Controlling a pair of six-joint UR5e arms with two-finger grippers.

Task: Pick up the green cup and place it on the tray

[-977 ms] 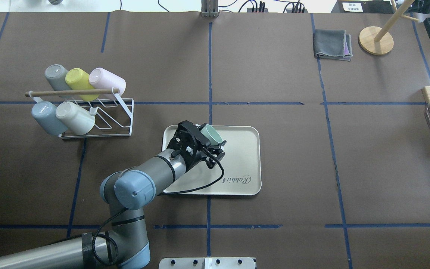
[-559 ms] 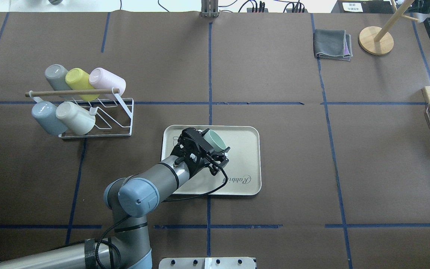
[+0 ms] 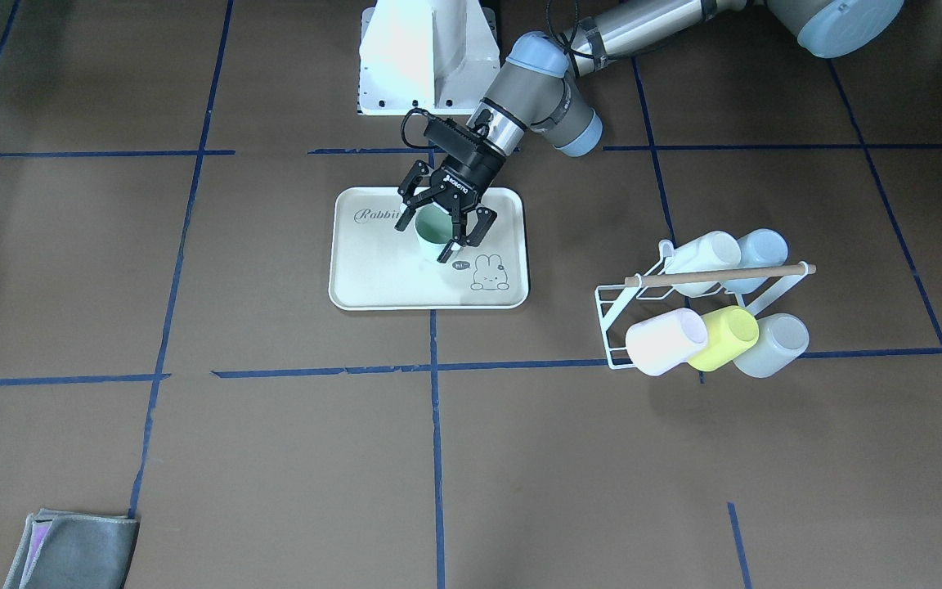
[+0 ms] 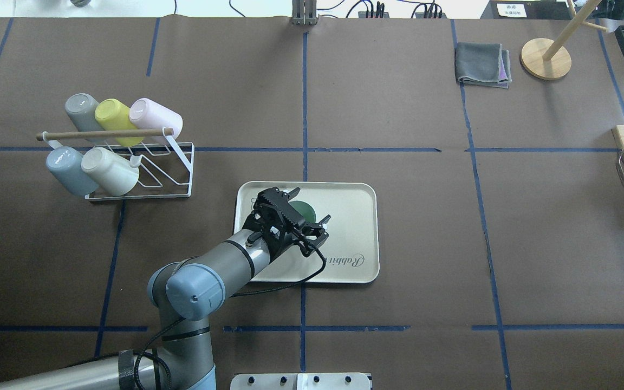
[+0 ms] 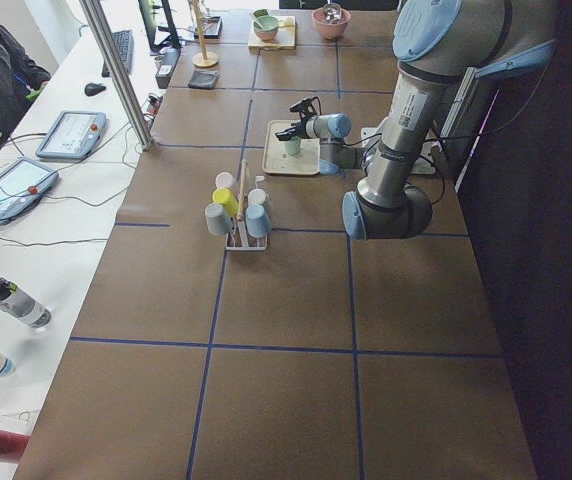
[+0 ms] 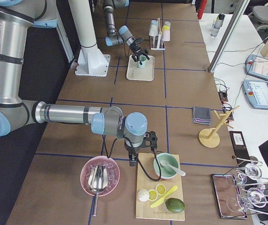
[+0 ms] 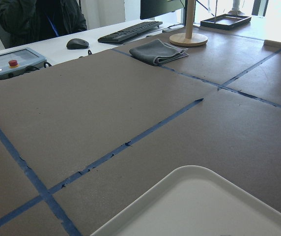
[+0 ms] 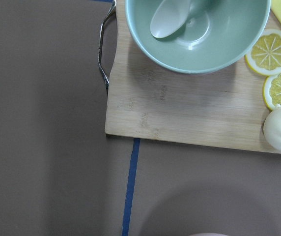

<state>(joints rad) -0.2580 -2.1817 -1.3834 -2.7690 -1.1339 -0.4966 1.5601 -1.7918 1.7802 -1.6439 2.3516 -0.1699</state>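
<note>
On the tray [image 3: 373,278], green cup [image 3: 436,231] upright between the spread-open left gripper [image 3: 445,226].

Even, bright indoor light; soft shadows, sharp focus.

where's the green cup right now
In the front-facing view the green cup stands upright on the tray, between the left gripper's open fingers, up and to the left of the rabbit drawing.
</note>
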